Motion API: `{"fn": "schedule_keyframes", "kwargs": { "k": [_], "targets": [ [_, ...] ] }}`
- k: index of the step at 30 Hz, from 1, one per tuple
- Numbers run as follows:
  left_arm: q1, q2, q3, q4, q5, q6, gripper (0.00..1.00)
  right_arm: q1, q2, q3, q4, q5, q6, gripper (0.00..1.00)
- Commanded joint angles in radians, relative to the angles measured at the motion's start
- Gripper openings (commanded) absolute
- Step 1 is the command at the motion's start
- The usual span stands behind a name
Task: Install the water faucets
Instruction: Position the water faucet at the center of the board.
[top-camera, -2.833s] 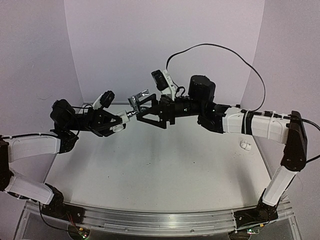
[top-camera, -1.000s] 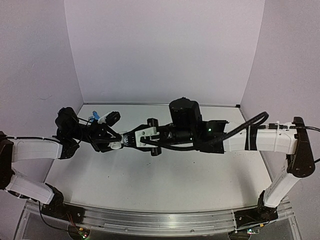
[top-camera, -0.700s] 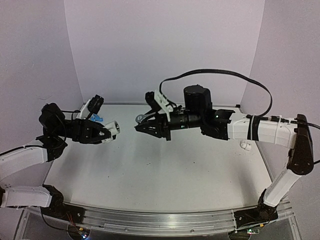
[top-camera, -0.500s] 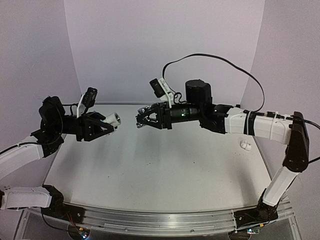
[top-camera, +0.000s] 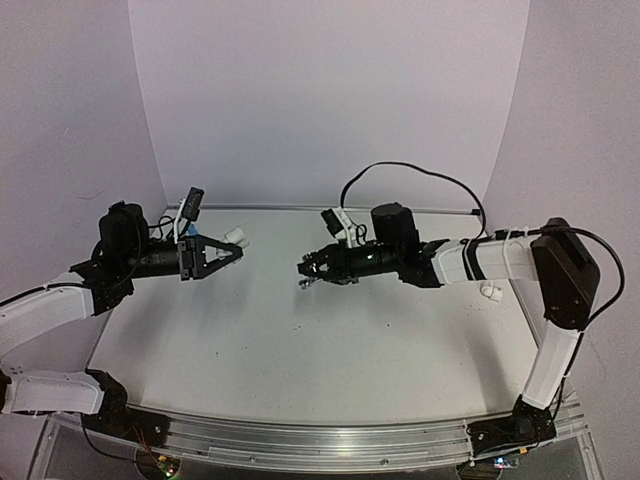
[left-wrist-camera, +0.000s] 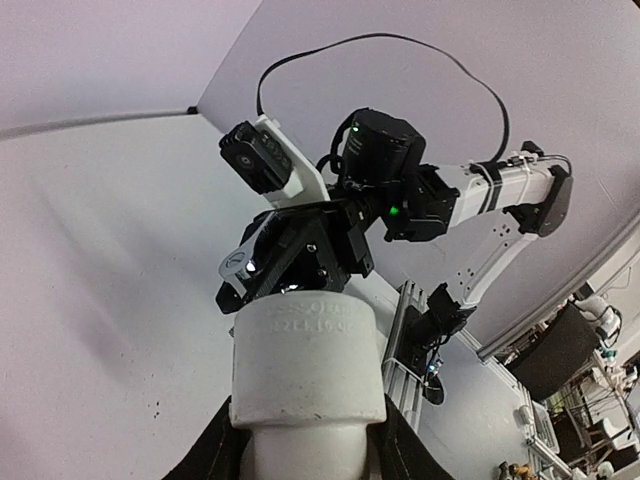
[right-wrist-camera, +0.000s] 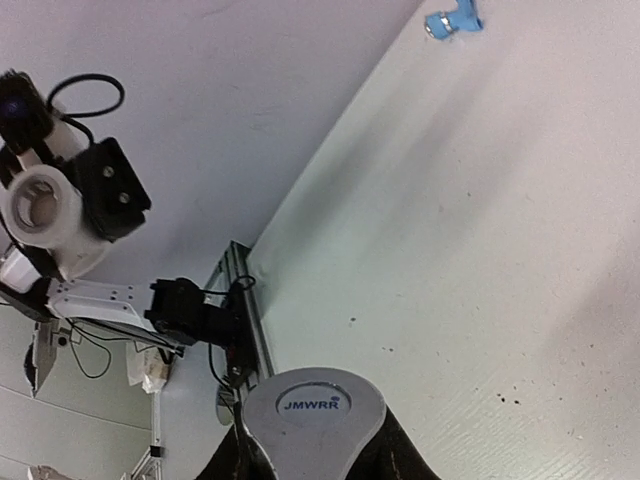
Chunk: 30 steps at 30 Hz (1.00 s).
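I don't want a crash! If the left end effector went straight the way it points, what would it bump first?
Likely the right end effector, holding the silver faucet, ahead past the white fitting; depth is unclear.

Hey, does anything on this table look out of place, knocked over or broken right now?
Nothing looks spilled or broken. Two loose parts stand out: the blue faucet lies unattached on the table near its far edge, and a white fitting lies alone by the right edge. Neither is held by any fingers.
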Motion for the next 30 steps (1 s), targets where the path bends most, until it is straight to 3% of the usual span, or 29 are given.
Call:
{"fn": "schedule_keyframes", "kwargs": {
  "k": [1,4,7,11,14,21,30],
  "targets": [
    [0.002,0.070,0.056,-0.206,-0.147,-0.064,0.00,0.012,0.025,0.120,-0.239,0.165,-0.145,0.00],
    [0.000,0.177,0.167,-0.479,-0.240,-0.022,0.00,0.015,0.109,0.274,-0.592,0.370,-0.220,0.01],
    [-0.005,0.185,0.172,-0.509,-0.260,-0.005,0.00,0.029,0.129,0.270,-0.715,0.478,-0.241,0.03],
    [-0.006,0.174,0.174,-0.508,-0.276,0.008,0.00,0.065,0.214,0.382,-0.967,0.591,-0.311,0.05],
    [-0.007,0.194,0.185,-0.506,-0.253,0.015,0.00,0.084,0.231,0.371,-1.013,0.656,-0.321,0.06],
    [-0.018,0.213,0.187,-0.492,-0.228,0.021,0.00,0.089,0.291,0.367,-1.032,0.635,-0.317,0.11],
    [-0.024,0.188,0.178,-0.482,-0.214,0.022,0.00,0.095,0.300,0.371,-1.042,0.664,-0.321,0.34]
  ]
}}
